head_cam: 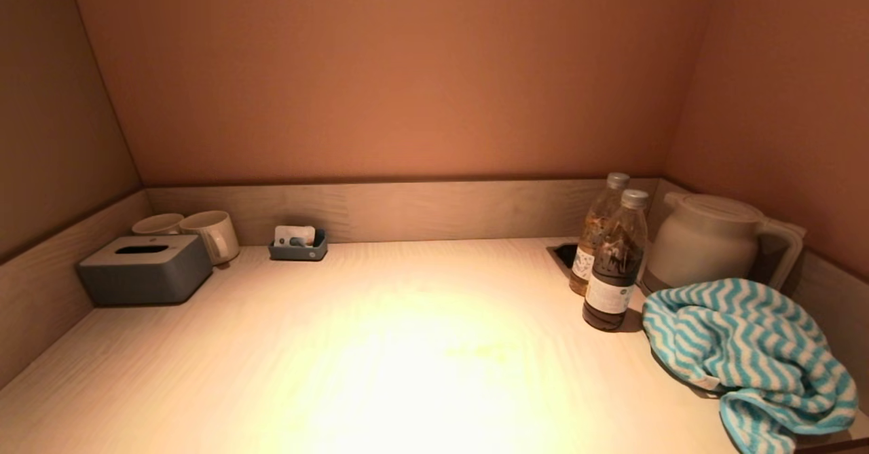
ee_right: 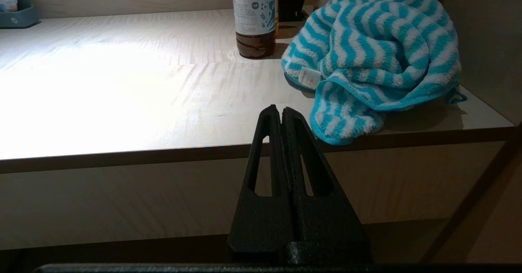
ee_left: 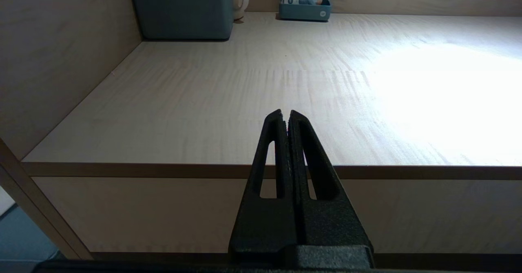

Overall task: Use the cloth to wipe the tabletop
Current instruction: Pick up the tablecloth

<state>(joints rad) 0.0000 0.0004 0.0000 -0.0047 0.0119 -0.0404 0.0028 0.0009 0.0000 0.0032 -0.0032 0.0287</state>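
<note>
Lying bunched at the near right corner of the tabletop (head_cam: 380, 345), the striped cloth (head_cam: 743, 349) spills slightly over the front edge, just beside two bottles (head_cam: 614, 264) and in front of a white kettle (head_cam: 709, 240); nothing grips it. Both arms sit low before the table's front edge, outside the head view; the left gripper (ee_left: 284, 116) has its fingers pressed together on nothing, and the right gripper (ee_right: 281, 110), likewise clenched and empty, hangs near the cloth without touching it. At far left stand a grey tissue box (head_cam: 144, 269), two mugs (head_cam: 204, 232) and a small tray (head_cam: 297, 245).
</note>
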